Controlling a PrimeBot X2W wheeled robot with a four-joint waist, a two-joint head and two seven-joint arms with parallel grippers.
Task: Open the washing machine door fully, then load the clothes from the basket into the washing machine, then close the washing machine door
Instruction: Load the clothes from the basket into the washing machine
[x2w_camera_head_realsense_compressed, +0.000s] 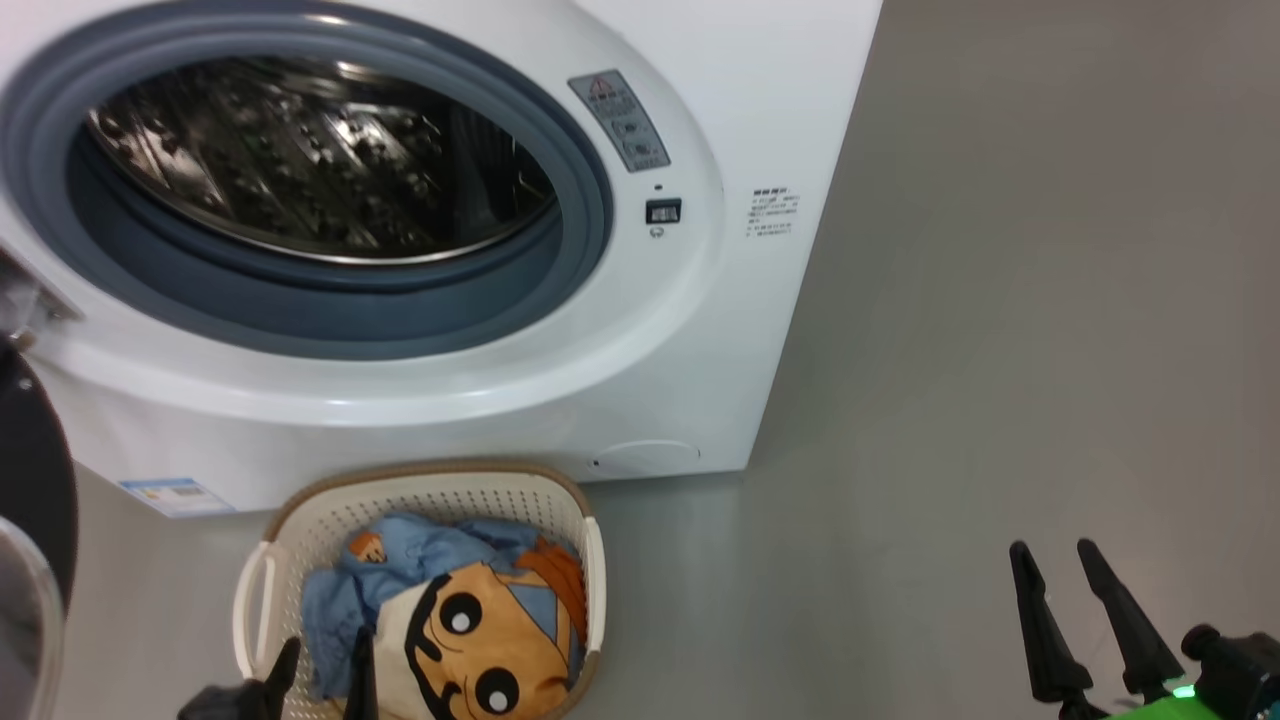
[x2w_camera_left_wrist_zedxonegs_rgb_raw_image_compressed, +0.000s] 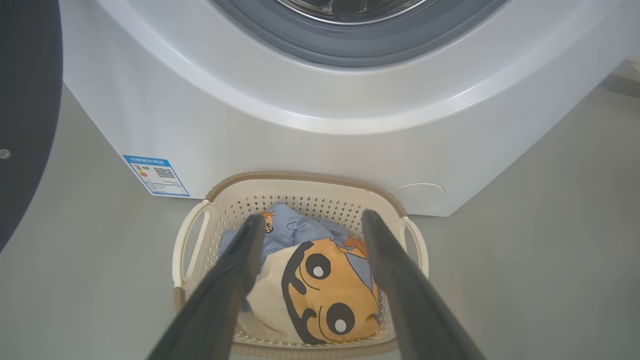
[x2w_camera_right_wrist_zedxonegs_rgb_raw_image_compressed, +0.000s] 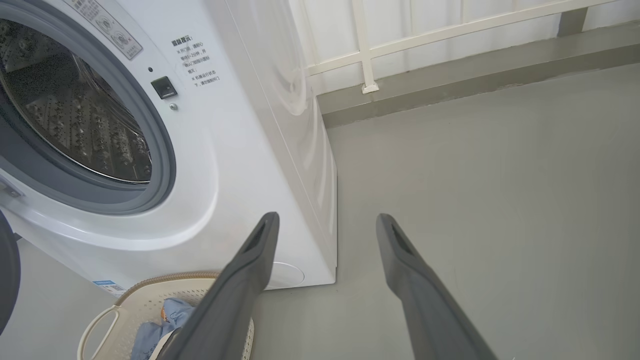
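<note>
The washing machine (x2w_camera_head_realsense_compressed: 700, 330) stands with its steel drum (x2w_camera_head_realsense_compressed: 310, 160) exposed. The washing machine door (x2w_camera_head_realsense_compressed: 35, 480) hangs swung open at the far left, its black ring also at the left edge of the left wrist view (x2w_camera_left_wrist_zedxonegs_rgb_raw_image_compressed: 25, 125). On the floor in front sits the cream basket (x2w_camera_head_realsense_compressed: 425, 478) holding the clothes: a light-blue garment (x2w_camera_head_realsense_compressed: 420, 548) under a tan cartoon-face cloth (x2w_camera_head_realsense_compressed: 490, 640). My left gripper (x2w_camera_left_wrist_zedxonegs_rgb_raw_image_compressed: 314, 217) hovers open above the basket (x2w_camera_left_wrist_zedxonegs_rgb_raw_image_compressed: 300, 178), its tips spread over the face cloth (x2w_camera_left_wrist_zedxonegs_rgb_raw_image_compressed: 325, 295). My right gripper (x2w_camera_head_realsense_compressed: 1052, 548) is open over bare floor, well right of the basket.
Grey floor (x2w_camera_head_realsense_compressed: 1000, 350) stretches to the right of the machine. A white railing (x2w_camera_right_wrist_zedxonegs_rgb_raw_image_compressed: 365, 50) and a raised ledge run behind it. A blue label (x2w_camera_left_wrist_zedxonegs_rgb_raw_image_compressed: 156, 175) and a round cap (x2w_camera_head_realsense_compressed: 645, 457) sit low on the machine's front.
</note>
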